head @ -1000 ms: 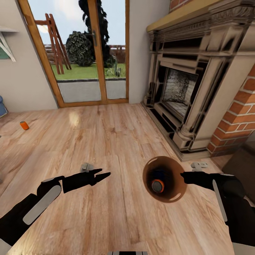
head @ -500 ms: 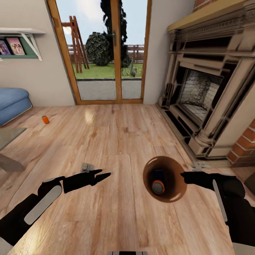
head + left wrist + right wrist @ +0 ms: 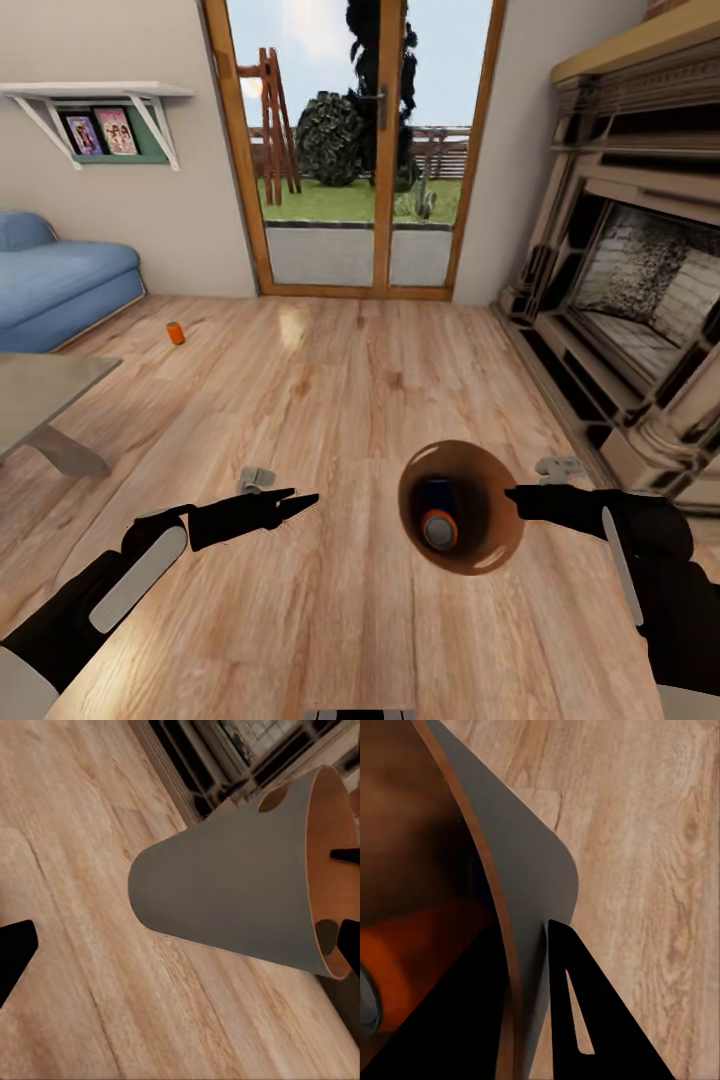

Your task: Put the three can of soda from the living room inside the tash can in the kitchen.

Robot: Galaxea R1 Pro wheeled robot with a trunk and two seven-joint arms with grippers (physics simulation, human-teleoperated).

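Right tool [image 3: 512,494] is clamped on the rim of the bin [image 3: 497,520], at lower centre-right. An orange can [image 3: 440,527] and a blue one lie inside. Left tool [image 3: 300,499] is empty, fingers wide apart. Third can [image 3: 176,333] lies on the floor at mid-left. Judged: two collected, one left, kitchen return outstanding.

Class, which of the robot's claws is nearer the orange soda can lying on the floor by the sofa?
Left. The left claw is nearer the orange can; the right claw is farther.

Light wood plank floor [image 3: 340,400] everywhere. One orange soda can [image 3: 176,333] sits on it, well beyond the left claw [image 3: 300,499], over by the blue sofa [image 3: 60,290] standing there too.
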